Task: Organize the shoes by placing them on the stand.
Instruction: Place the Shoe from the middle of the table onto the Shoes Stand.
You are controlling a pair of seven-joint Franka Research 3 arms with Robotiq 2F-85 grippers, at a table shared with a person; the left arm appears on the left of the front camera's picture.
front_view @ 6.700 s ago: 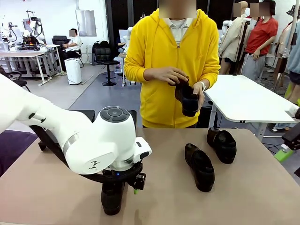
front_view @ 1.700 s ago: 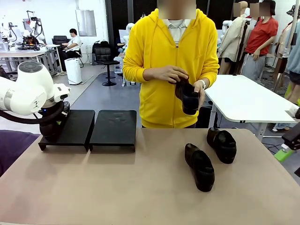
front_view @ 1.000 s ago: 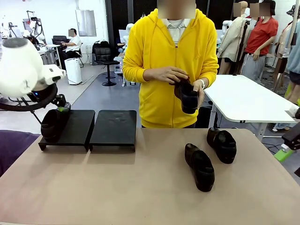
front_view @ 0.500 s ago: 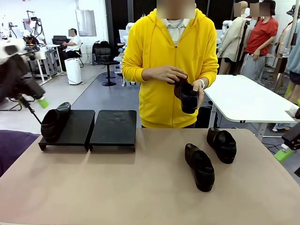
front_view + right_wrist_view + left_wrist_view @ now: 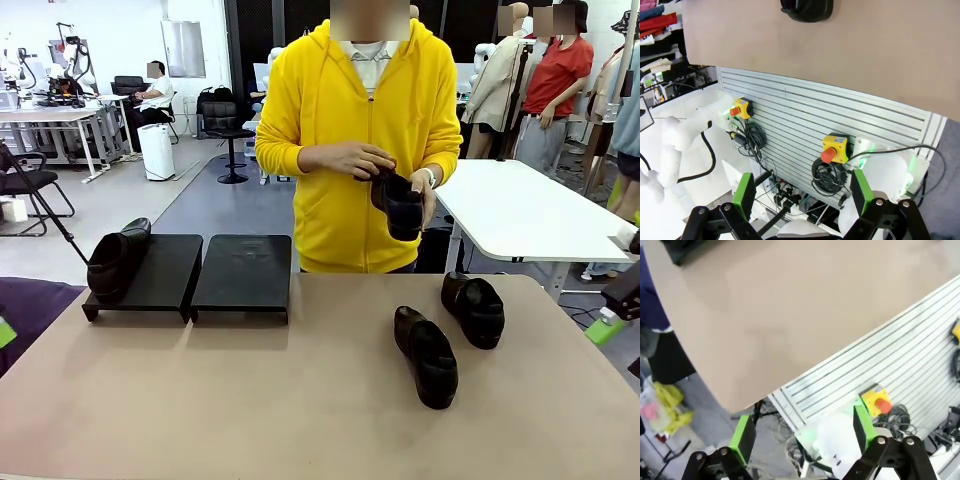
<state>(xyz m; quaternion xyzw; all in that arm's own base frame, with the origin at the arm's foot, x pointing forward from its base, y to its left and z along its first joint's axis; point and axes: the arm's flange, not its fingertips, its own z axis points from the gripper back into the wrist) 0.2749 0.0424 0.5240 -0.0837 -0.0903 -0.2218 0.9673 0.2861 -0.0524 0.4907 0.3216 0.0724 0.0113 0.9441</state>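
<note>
The left arm has let go and pulled clear of the stand (image 5: 172, 282). Its left claw (image 5: 803, 436) now hangs off the worktop's (image 5: 250, 400) left edge, fingers apart with nothing between them. The placed shoe (image 5: 113, 262) has stayed where it was set, along the left edge of the left platform (image 5: 160, 262). That looks like one of four done.

The right platform (image 5: 243, 272) is bare. Two more shoes lie on the worktop's right half, just apart: the near shoe (image 5: 428, 355) and the far shoe (image 5: 475, 308). The person (image 5: 360, 120) holds the fourth shoe (image 5: 400, 205) beyond the far edge. The right claw (image 5: 802, 195) sits off the right edge, fingers apart and empty. The two loose shoes are likely next.
</note>
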